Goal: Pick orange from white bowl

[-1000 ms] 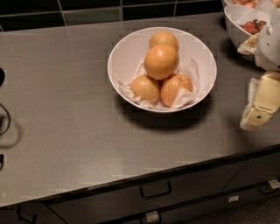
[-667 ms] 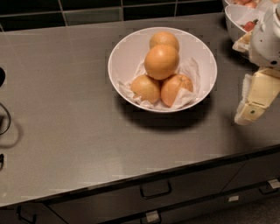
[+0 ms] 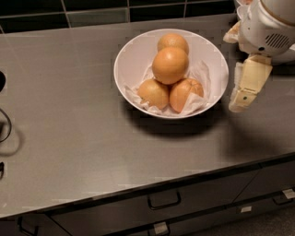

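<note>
Target orange (image 3: pixel 170 65): the biggest of the four, round, smooth-skinned, evenly bright. It sits on top of the pile at the centre of the wide, round, glossy white bowl (image 3: pixel 133 55), resting on the other fruit and not yet lifted.

- Under it: smaller paler orange (image 3: pixel 154 93) at 7 o'clock, redder orange with a dimpled crease (image 3: pixel 185 94) at 5 o'clock, fourth orange (image 3: pixel 173 42) at 12 o'clock, partly hidden behind the target.
- Crumpled white paper lining (image 3: pixel 201 73) shows around the fruit, mostly on the 3 and 7 o'clock sides.
- Bowl stands on the dull grey metal counter (image 3: pixel 69 120), toward its back half.

Tool (image 3: pixel 245 88), cream plastic on a white wrist housing (image 3: pixel 265 27): outside the bowl at its 3 o'clock, just beside the rim and over bare counter. It touches neither bowl nor fruit and carries nothing. It is spread fully open.

Progress, my read: approach phase only. Nothing is grasped and all four fruits are in the bowl.
Left to do:
- move over the rim toward 9 o'clock
- come down on the top fruit
- close on it
- lift clear

The top position makes access easy. The risk is nudging the pile, so the lower fruit could roll.

Periphery: dark tiled backsplash (image 3: pixel 92 14) at 12 o'clock, drawer fronts with a black handle (image 3: pixel 164 201) at 6 o'clock.
</note>
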`<state>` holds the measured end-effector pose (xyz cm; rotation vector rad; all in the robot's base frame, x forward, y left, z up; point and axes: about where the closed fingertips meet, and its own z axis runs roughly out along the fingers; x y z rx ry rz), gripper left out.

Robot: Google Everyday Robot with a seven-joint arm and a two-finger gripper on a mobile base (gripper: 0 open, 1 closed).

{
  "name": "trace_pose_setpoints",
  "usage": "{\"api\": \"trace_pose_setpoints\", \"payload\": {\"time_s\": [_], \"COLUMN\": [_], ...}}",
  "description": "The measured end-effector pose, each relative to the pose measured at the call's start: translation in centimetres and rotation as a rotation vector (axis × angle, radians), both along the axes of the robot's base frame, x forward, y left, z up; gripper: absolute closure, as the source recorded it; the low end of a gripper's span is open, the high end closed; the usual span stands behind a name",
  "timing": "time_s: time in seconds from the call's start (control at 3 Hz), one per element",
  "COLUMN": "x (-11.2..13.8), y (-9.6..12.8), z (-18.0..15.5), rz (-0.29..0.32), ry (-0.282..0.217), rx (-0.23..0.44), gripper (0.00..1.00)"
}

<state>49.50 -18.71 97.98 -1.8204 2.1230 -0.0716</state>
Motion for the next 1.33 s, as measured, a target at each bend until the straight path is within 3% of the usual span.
{"api": "trace_pose_setpoints", "payload": {"time_s": [0.33, 0.67, 1.33], "x": [2.4, 2.4, 5.1], "y": [1.8, 1.8, 4.5], "z": [1.0, 1.0, 0.1], "rz": [0.065, 0.065, 0.166], "ry": [-0.028, -0.028, -0.006], "rx": [0.007, 0.007, -0.006], "gripper": [0.00, 0.00, 0.00]}}
